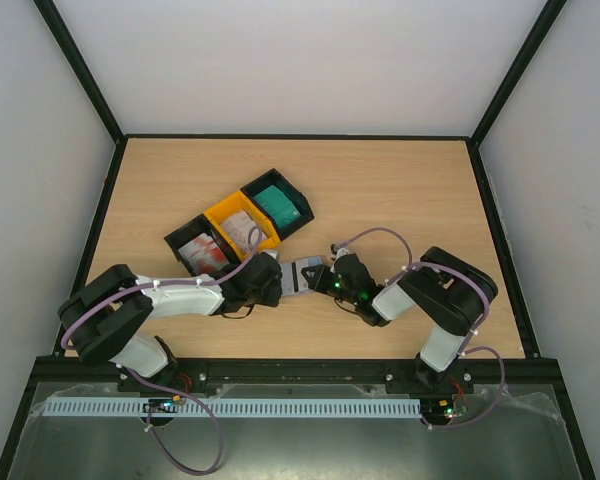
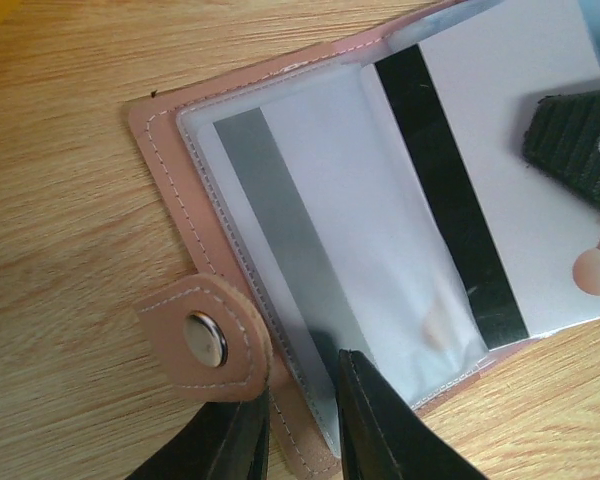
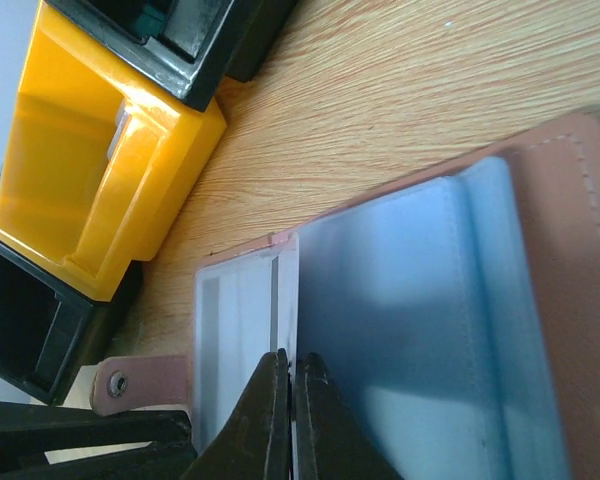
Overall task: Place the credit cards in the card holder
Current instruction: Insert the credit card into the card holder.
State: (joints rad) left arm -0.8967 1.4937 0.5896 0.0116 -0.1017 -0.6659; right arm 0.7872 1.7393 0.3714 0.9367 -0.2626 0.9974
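The pinkish-brown card holder (image 1: 302,274) lies open on the table between my two grippers. In the left wrist view its snap tab (image 2: 205,340) and clear pockets (image 2: 320,250) show. One pocket holds a card with a grey stripe (image 2: 280,240). My left gripper (image 2: 302,425) is part open at the holder's near edge. My right gripper (image 3: 294,372) is shut on a whitish credit card (image 2: 510,150) with a black stripe, its end inside a pocket. The holder's blue-grey pockets (image 3: 410,330) show in the right wrist view.
Three joined trays stand behind the holder: black with red-and-white cards (image 1: 202,252), yellow with pale cards (image 1: 242,228), black with teal cards (image 1: 278,205). The yellow tray (image 3: 90,170) is close to the holder's left. Bare wood lies to the right and behind.
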